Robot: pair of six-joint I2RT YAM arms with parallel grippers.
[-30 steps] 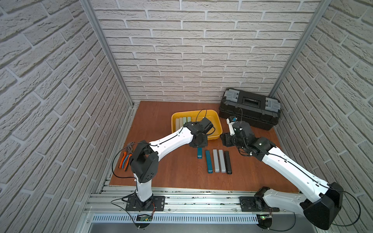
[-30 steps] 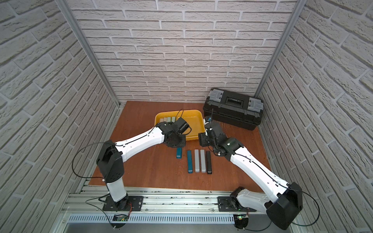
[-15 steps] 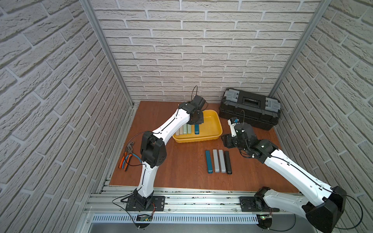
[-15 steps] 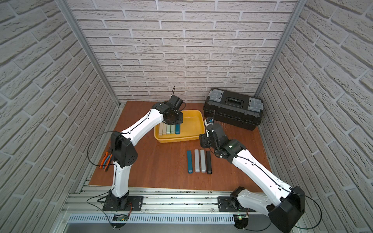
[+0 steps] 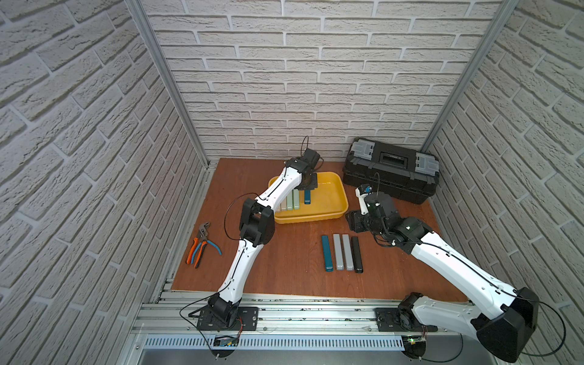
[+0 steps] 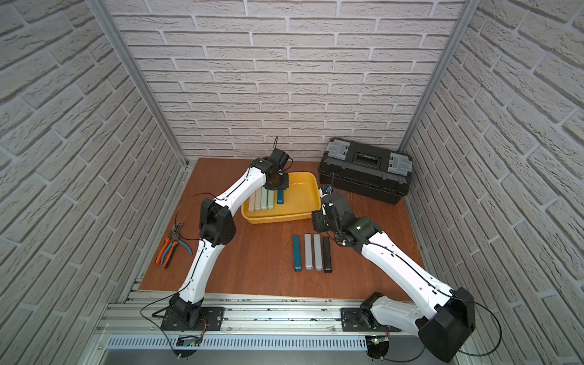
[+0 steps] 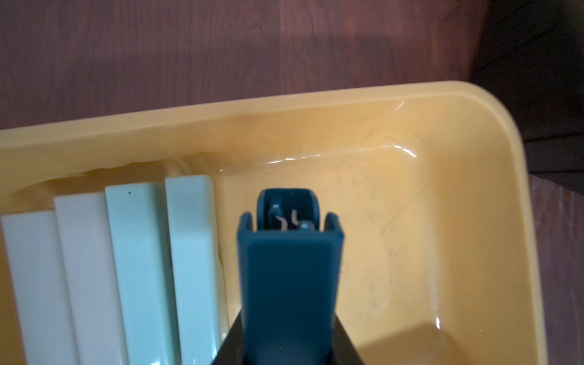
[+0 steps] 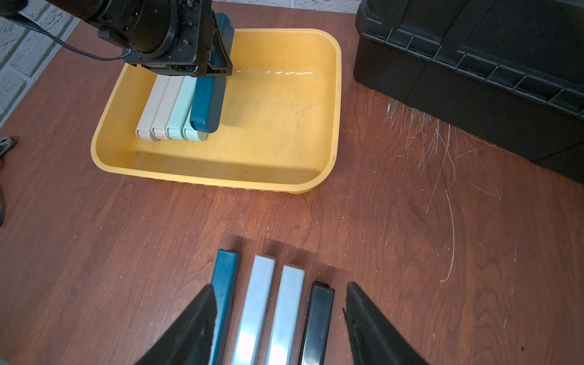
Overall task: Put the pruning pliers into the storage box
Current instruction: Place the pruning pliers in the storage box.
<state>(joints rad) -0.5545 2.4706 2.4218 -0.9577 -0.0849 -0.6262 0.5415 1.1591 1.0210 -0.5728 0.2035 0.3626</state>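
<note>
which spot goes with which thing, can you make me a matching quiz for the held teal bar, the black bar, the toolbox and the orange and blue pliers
1. held teal bar
2. black bar
3. toolbox
4. orange and blue pliers

a. against the back wall
b. far left of the table
c. over the yellow tray
d. right end of the row of four

Pairs: 1-c, 2-d, 3-a, 4-b

Colours, as I log them
Yellow storage box; pruning pliers beige, mint, teal, grey, black; tabletop red-brown woodgrain; toolbox black, latches grey; my left tool and right tool black; walls white brick pattern.
</note>
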